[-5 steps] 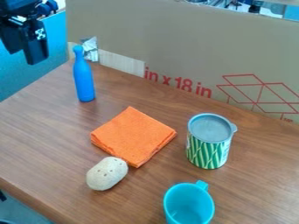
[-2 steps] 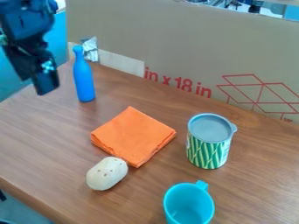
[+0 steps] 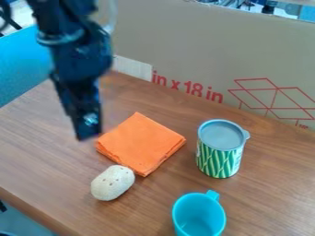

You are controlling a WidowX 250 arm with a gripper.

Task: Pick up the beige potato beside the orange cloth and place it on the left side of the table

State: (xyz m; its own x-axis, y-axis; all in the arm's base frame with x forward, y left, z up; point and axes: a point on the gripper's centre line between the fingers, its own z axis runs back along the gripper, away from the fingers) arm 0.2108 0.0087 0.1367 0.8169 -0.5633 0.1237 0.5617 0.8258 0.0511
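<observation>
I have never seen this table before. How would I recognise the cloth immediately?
On the brown table, look near the middle, just beyond the potato and left of the can. The cloth lies there, folded roughly square. It alone is flat and orange; the potato is pale and rounded, the can upright with green stripes.

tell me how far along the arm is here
Done: nothing yet; the orange cloth was already folded. In hand: nothing visible; the gripper hangs near the cloth. Left: probably any pick-up, since cloth, potato-like object, lidded can and cup all sit on the table.
</observation>
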